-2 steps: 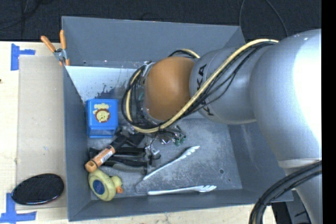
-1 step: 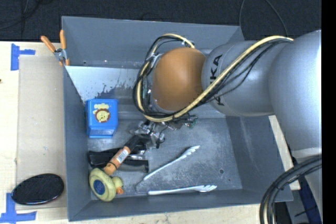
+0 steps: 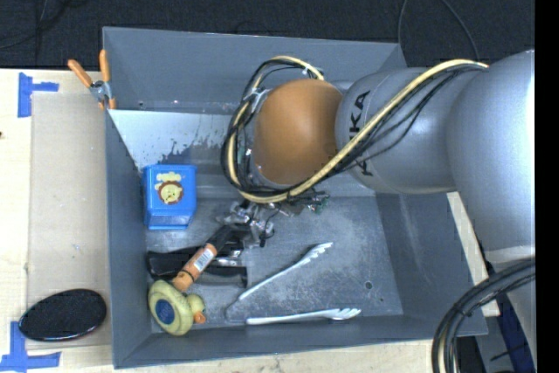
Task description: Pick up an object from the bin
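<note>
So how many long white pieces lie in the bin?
2. One white piece lies slanted in the middle of the bin; the other lies flat by the near wall. Whether their left ends join, I cannot tell. The arm may hide more.

A blue box [image 3: 169, 195] bears a yellow figure, the tongs [image 3: 284, 272] are white, the bin [image 3: 262, 65] grey.

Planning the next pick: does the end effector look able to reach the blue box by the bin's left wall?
Probably yes: the blue box lies flat with nothing on it, and the end effector hangs to its right. The sloping wall beside it may crowd a grasp.
</note>
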